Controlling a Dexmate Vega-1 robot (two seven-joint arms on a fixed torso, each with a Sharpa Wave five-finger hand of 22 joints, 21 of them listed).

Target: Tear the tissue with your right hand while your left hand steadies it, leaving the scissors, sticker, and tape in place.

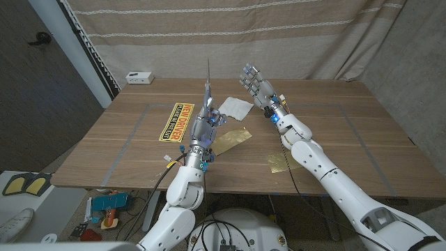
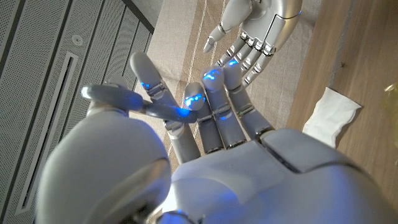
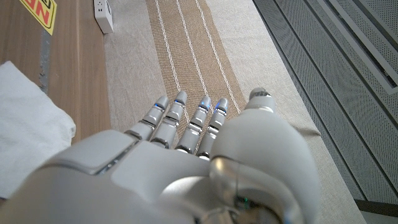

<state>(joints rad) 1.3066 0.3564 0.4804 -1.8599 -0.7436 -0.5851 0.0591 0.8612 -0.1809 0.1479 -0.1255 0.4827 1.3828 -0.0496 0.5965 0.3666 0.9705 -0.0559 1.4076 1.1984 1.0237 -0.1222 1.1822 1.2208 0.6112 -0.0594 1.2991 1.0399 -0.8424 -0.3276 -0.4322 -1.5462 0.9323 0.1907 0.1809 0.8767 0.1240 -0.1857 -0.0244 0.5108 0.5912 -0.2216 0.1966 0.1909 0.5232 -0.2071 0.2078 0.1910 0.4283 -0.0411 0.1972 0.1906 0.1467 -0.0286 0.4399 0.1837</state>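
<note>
Both hands are up off the table here. The left hand is raised and closed around a long thin object, just short of the white tissue. The right hand hovers over the tissue's far side, fingers spread and bare. The tissue lies flat near mid-table, untouched. Beside it, the yellow sticker lies to the left. 2 gold foil pieces lie nearer the robot.

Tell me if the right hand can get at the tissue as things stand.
Probably yes. The right hand is raised, fingers apart, just beside the white tissue, which lies uncovered on the table; nothing sits between them.
</note>
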